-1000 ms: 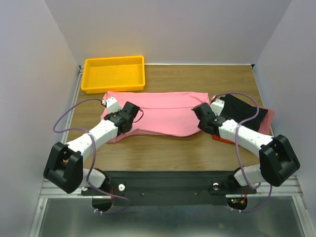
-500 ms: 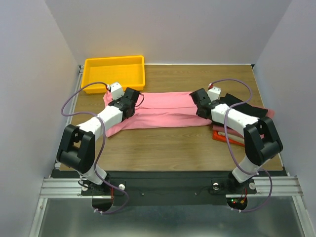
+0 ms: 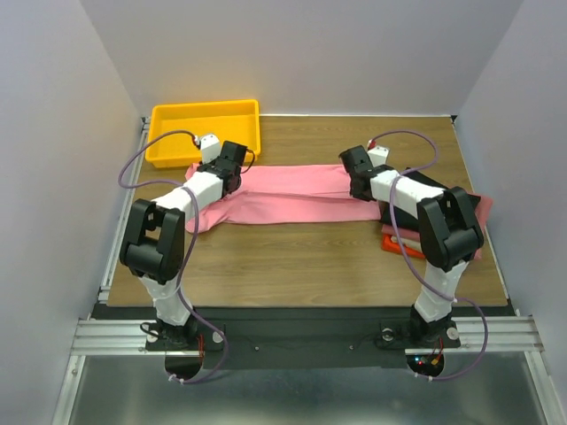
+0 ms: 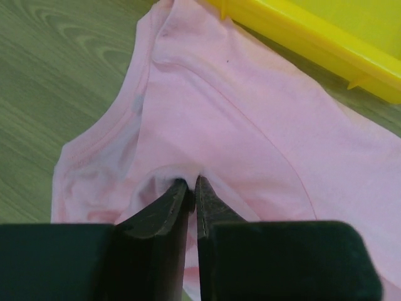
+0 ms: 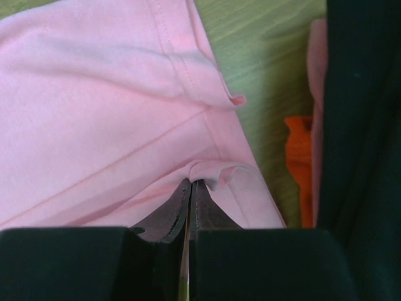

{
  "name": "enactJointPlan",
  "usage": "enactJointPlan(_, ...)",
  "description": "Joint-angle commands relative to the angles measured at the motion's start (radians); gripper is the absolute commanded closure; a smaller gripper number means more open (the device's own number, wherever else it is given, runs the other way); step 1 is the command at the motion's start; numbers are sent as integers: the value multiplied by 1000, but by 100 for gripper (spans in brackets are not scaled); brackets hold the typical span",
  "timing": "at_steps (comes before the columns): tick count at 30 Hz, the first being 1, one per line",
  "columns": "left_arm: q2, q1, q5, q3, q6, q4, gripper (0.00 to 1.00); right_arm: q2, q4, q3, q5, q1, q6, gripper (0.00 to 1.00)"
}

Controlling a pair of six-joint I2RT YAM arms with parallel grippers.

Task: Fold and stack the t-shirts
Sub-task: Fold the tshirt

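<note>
The large pink shirt (image 3: 292, 195) lies across the middle of the table, folded lengthwise into a band. My left gripper (image 3: 232, 173) is shut on its left end; in the left wrist view the fingertips (image 4: 188, 187) pinch a fold of pink cloth (image 4: 219, 125). My right gripper (image 3: 358, 184) is shut on its right end, pinching a fold (image 5: 213, 169) in the right wrist view. A stack of folded shirts sits at the right: black (image 3: 447, 199) on top, orange-red (image 3: 400, 245) at the bottom edge. The black (image 5: 363, 125) and orange-red (image 5: 299, 157) ones also show in the right wrist view.
A yellow plastic tray (image 3: 205, 131) stands at the back left, just behind the shirt's left end; its rim shows in the left wrist view (image 4: 313, 44). Bare wood table (image 3: 301, 266) lies in front of the shirt. Grey walls close in on three sides.
Both grippers have moved toward the back of the table, carrying the shirt's near edge over it. The pink shirt is now a narrower band.
</note>
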Motion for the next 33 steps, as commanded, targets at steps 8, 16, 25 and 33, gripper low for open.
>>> enactJointPlan(8, 64, 45, 99, 149, 119, 63, 2, 50, 37, 122, -61, -28, -51, 24)
enactJointPlan(16, -223, 47, 71, -108, -11, 28, 2, -102, 50, -8, -195, -23, -102, 0)
enactJointPlan(25, -255, 251, 322, -293, 14, 218, 14, -173, 144, -152, -431, 8, -174, 0)
enactJointPlan(33, -107, 340, 485, -233, 59, 325, 35, -189, 147, -189, -396, 8, -183, 0)
